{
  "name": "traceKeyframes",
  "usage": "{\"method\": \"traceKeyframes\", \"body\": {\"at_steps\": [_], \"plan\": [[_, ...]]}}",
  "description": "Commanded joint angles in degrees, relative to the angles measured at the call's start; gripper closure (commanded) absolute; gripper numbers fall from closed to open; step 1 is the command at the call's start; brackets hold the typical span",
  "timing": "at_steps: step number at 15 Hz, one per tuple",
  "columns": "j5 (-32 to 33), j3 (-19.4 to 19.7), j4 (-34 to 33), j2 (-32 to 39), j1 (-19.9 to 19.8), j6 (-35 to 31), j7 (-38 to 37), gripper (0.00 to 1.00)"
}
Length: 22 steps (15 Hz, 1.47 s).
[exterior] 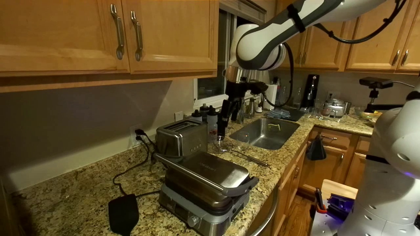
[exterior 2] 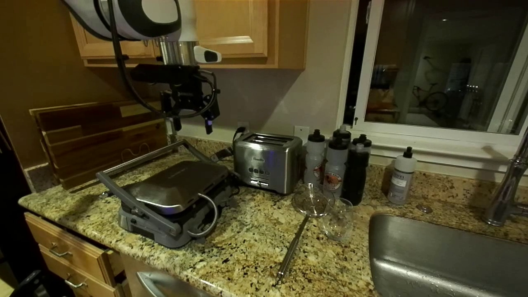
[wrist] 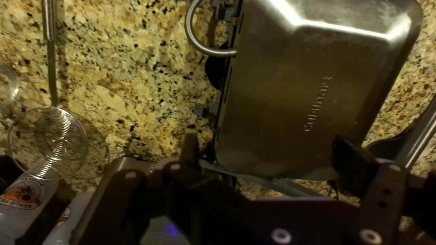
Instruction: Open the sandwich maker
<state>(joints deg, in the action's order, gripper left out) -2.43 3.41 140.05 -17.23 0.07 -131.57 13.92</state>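
Wide-spread hand (exterior 2: 193, 125) hangs over a closed sandwich maker (exterior 2: 177, 189)

The sandwich maker sits on the surface (exterior 2: 247, 237) with its lid (wrist: 299, 88) down; in the wrist view it lies towards two o'clock. Its handle (exterior 2: 142, 157) stands out past the lid, at eleven o'clock in an exterior view, probably so there is something to hook and lift. The hand is at twelve o'clock there, pointing down, touching nothing, its fingers (wrist: 351, 156) far apart with nothing between them, presumably to take in that handle. In the wrist view the handle is at three o'clock, beyond the finger on that side, so a shift that way seems needed.

The toaster (exterior 2: 268, 163) looks most in the way: it stands just beside the sandwich maker, at two o'clock in an exterior view, and a careless swing could knock it. The bottles (exterior 2: 335, 169) beyond it, and the strainer (exterior 2: 297, 239) and glass (exterior 2: 338, 222) near three o'clock, seem to matter less. Wooden boards (exterior 2: 97, 144) stand at ten o'clock
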Motion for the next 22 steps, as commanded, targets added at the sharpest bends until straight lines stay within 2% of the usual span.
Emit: {"method": "traceKeyframes", "body": {"at_steps": [1,2,8,9,15,19,22], "plan": [[-0.48,-2.44,-3.14,2.45,2.52,3.78,-0.79,0.00],[0.07,-1.78,-1.45,1.25,1.58,1.42,-0.57,0.00],[0.03,-2.68,-2.55,2.75,2.40,2.25,-0.57,0.00],[-1.61,-2.75,-2.17,2.51,2.88,1.90,-0.93,0.00],[-1.34,-8.87,-2.14,3.81,4.80,-2.20,-15.25,0.00],[-0.67,-13.34,-3.83,8.43,6.86,-4.75,-23.29,0.00],[0.02,-15.01,-4.94,12.24,7.72,-6.98,-27.47,0.00]]}}
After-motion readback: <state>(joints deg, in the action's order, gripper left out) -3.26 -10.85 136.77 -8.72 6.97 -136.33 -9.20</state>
